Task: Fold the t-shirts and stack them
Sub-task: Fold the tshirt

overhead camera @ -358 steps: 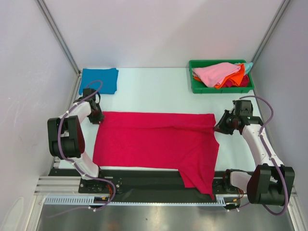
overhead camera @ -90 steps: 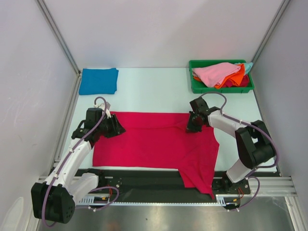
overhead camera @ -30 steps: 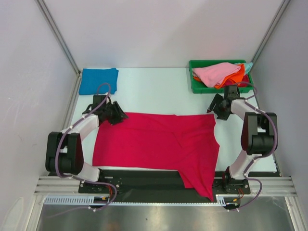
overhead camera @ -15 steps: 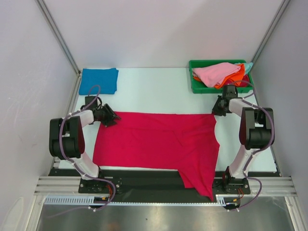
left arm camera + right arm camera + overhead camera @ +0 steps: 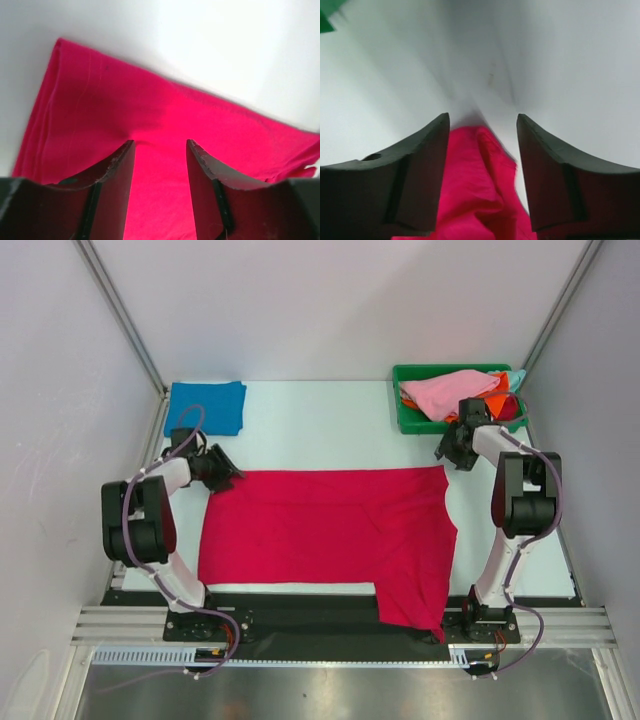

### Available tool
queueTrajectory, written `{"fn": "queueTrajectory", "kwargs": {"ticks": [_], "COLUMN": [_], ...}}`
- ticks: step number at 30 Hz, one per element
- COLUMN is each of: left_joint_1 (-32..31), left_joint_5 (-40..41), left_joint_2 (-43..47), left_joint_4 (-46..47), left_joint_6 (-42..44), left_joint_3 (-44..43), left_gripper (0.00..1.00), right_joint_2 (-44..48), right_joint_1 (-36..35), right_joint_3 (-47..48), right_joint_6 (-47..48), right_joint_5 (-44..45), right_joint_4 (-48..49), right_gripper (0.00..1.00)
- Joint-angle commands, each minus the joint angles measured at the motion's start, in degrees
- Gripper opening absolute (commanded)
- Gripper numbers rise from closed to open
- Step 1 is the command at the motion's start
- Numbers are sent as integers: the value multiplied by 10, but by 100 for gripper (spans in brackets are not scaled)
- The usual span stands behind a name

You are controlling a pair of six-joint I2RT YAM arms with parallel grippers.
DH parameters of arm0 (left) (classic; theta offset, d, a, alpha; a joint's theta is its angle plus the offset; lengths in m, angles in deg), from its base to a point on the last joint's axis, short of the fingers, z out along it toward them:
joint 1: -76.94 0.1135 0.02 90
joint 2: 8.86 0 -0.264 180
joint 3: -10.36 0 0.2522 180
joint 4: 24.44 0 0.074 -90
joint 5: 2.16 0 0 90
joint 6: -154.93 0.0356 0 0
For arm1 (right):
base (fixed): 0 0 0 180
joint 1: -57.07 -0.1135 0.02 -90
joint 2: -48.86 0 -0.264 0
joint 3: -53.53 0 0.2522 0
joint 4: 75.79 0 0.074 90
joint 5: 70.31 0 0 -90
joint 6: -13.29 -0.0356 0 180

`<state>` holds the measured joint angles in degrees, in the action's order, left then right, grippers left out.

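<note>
"Crimson t-shirt point(image 5: 320, 525) lay where?"

"Flat on the table point(image 5: 320, 425), long axis left to right, near-right flap trailing toward the near edge; left gripper point(image 5: 225, 472) and right gripper point(image 5: 447, 453) straddled its far corners, jaws parted."

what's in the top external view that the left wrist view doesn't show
Only the top external view: the folded blue t-shirt in the far left corner, the green bin with a pink t-shirt on top of its pile, the right gripper at the far right corner of the crimson t-shirt, and a flap of that shirt reaching over the near edge of the table. Only the left wrist view: a close look at the fingers of the left gripper, apart over the cloth's far left corner. Both: the crimson t-shirt, the left gripper and the white table.
</note>
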<state>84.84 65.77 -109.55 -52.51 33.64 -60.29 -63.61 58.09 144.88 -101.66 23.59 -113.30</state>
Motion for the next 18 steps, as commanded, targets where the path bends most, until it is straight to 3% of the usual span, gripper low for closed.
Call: {"fn": "queueTrajectory", "kwargs": {"ticks": [1, 5, 7, 9, 11, 13, 14, 15, 18], "left_joint_1": [-20, -74, -141, -194, -286, -369, -391, -460, -502], "left_joint_5": [39, 44, 21, -4, -10, -4, -3, 10, 38], "left_joint_2": [108, 233, 295, 324, 340, 321, 284, 226, 184], "left_joint_4": [-48, -63, -33, 52, 129, 232, 283, 335, 407], "left_joint_6": [55, 41, -3, -47, -117, -162, -176, -238, -292], "left_joint_3": [-15, 53, 91, 152, 204, 219, 218, 209, 216], "left_gripper": [52, 52, 52, 50, 49, 50, 50, 51, 50], "right_joint_2": [39, 130, 176, 248, 293, 339, 349, 376, 397], "right_joint_1": [13, 14, 12, 8, 5, 5, 4, -7, -8], "right_joint_3": [28, 16, -30, -103, -145, -194, -204, -211, -218], "right_joint_6": [6, 11, 6, 1, -5, -6, -10, -12, -17], "right_joint_5": [52, 68, 41, -7, -35, -77, -91, -95, -98], "right_joint_4": [-106, -177, -177, -159, -127, -108, -108, -131, -132], "right_gripper": [63, 68, 67, 66, 65, 64, 64, 64, 64]}}
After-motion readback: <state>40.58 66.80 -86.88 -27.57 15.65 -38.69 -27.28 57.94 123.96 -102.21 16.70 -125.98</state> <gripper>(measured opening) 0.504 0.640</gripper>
